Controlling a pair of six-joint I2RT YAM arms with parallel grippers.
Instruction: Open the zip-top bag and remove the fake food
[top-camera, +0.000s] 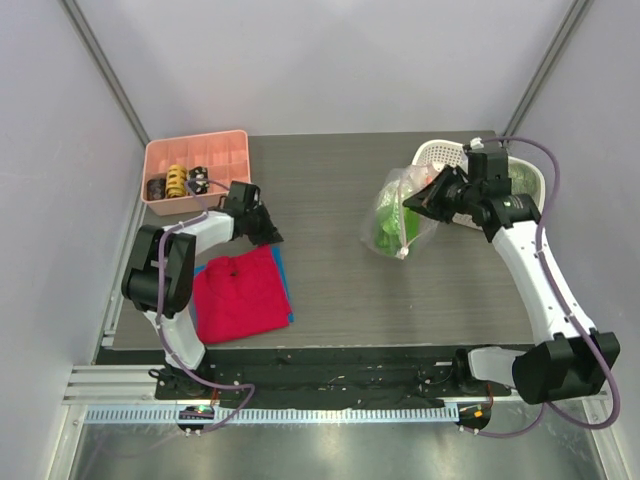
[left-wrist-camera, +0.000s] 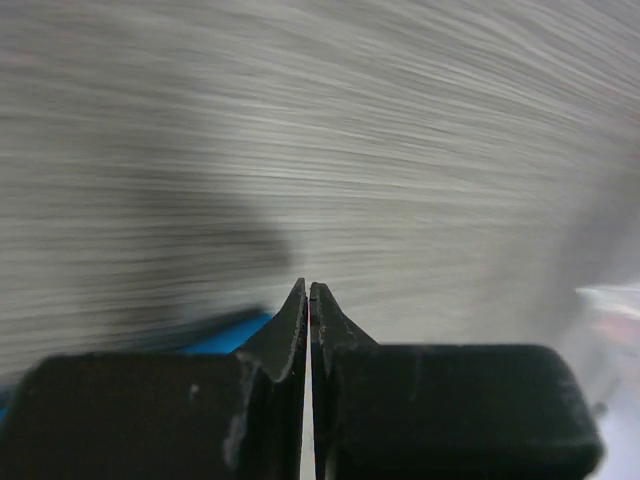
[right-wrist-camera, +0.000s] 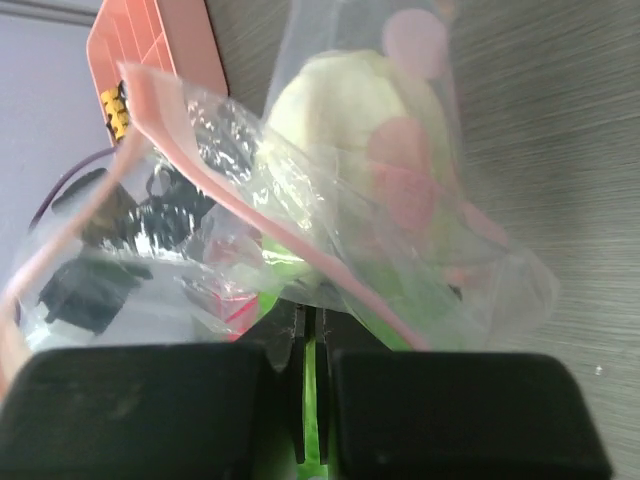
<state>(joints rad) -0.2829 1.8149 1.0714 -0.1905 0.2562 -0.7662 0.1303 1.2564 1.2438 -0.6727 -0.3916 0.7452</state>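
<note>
Right gripper (right-wrist-camera: 310, 315) fingers fill the bottom of the right wrist view. They're pinched tight together with a fold of the zip-top bag (right-wrist-camera: 330, 200) caught between them, so that one's definitely grasping the bag. The pale pink zip strip (right-wrist-camera: 200, 180) runs diagonally across the frame, but I honestly can't tell if the mouth is open or sealed. The fake food (right-wrist-camera: 350, 110) sits inside as a pale green lump with some bright green lower down.

From the top view, the bag (top-camera: 395, 215) hangs off the right gripper (top-camera: 415, 198) right of center, just in front of the white basket (top-camera: 440, 155). Green stuff (top-camera: 385, 228) shows through the plastic.

The left gripper (left-wrist-camera: 308, 300) is clenched on nothing, tips touching, over bare table (left-wrist-camera: 400, 150) with a bit of blue (left-wrist-camera: 230, 335) at lower left. In the top view it (top-camera: 272, 238) sits just above the red cloth (top-camera: 240, 295), with the pink tray (top-camera: 195, 150) in the upper left.
</note>
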